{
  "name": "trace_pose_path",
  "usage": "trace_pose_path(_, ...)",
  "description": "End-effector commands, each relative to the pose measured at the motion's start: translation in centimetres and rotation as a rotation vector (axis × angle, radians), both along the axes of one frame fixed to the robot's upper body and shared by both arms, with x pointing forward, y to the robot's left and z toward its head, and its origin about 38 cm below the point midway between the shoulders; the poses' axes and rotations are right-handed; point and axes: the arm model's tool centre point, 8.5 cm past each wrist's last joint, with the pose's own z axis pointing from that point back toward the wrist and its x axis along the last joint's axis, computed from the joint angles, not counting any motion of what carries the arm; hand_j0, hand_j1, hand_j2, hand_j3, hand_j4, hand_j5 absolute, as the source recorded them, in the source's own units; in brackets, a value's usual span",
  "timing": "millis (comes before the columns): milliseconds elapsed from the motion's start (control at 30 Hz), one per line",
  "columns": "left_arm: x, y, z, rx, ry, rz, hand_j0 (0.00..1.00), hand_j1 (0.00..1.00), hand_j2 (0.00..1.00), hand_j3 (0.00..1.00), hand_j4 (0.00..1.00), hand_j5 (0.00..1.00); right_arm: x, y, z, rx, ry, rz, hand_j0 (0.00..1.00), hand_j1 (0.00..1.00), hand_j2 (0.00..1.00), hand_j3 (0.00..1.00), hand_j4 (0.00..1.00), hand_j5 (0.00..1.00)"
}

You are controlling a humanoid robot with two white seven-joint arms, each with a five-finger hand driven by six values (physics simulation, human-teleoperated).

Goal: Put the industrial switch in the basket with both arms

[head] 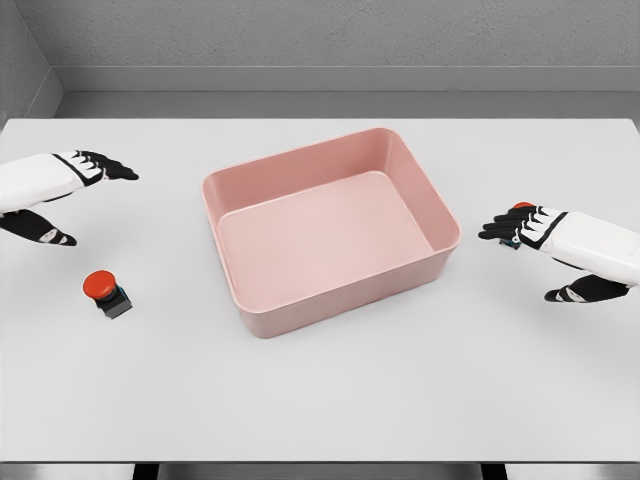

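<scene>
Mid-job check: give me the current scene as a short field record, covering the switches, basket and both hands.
basket: pink basket, centre of the table, nothing inside
switch near left: red-button switch on the table, left of the basket, untouched
switch near right: second switch, red top and a bit of the dark body showing, mostly hidden behind the fingers
left hand: left hand open, above and apart from the near switch
right hand: right hand at the second switch; grasp unclear
</scene>
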Motion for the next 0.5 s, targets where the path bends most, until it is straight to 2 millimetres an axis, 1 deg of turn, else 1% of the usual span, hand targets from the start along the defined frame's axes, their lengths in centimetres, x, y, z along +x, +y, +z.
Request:
trace_pose_path(0,0.0,0.0,0.2,-0.006,-0.002,0.002,1.0,1.0,1.0,1.0,1.0,1.0,0.0,0.0,0.1,0.006,0.002,-0.003,1.0,1.0,1.0,1.0,1.0,1.0)
trace_pose_path(100,-0.4,0.3,0.2,0.003,0.004,0.002,1.0,1.0,1.0,1.0,1.0,1.0,0.0,-0.1,0.2,0.017,0.001,-0.005,1.0,1.0,1.0,1.0,1.0,1.0)
trace_pose_path(200,-2.1,1.1,0.0,0.038,0.031,-0.002,1.0,1.0,1.0,1.0,1.0,1.0,0.1,-0.3,0.5,0.011,-0.009,-0.009,1.0,1.0,1.0,1.0,1.0,1.0)
trace_pose_path(267,-2.3,1.5,0.0,0.063,0.032,0.0,1.0,1.0,1.0,1.0,1.0,1.0,0.4,-0.5,1.2,0.001,-0.027,-0.013,1.0,1.0,1.0,1.0,1.0,1.0)
trace_pose_path(300,-2.6,2.1,0.2,0.084,0.032,0.009,1.0,1.0,1.0,1.0,1.0,1.0,0.5,-0.8,1.8,-0.007,-0.042,-0.027,1.0,1.0,1.0,1.0,1.0,1.0)
trace_pose_path(367,-2.8,2.7,0.3,0.115,0.03,0.013,1.0,1.0,1.0,1.0,1.0,1.0,0.9,-1.3,1.5,-0.041,0.0,-0.084,1.0,1.0,1.0,1.0,1.0,1.0)
trace_pose_path(433,-3.3,2.7,-0.1,0.139,0.038,0.002,1.0,1.0,1.0,1.0,1.0,1.0,1.5,-2.0,1.1,-0.089,0.066,-0.162,1.0,1.0,1.0,1.0,1.0,1.0)
trace_pose_path(467,-3.7,3.6,0.5,0.17,0.034,0.014,1.0,1.0,1.0,1.0,1.0,1.0,1.8,-2.5,0.8,-0.111,0.08,-0.226,1.0,1.0,1.0,1.0,1.0,1.0)
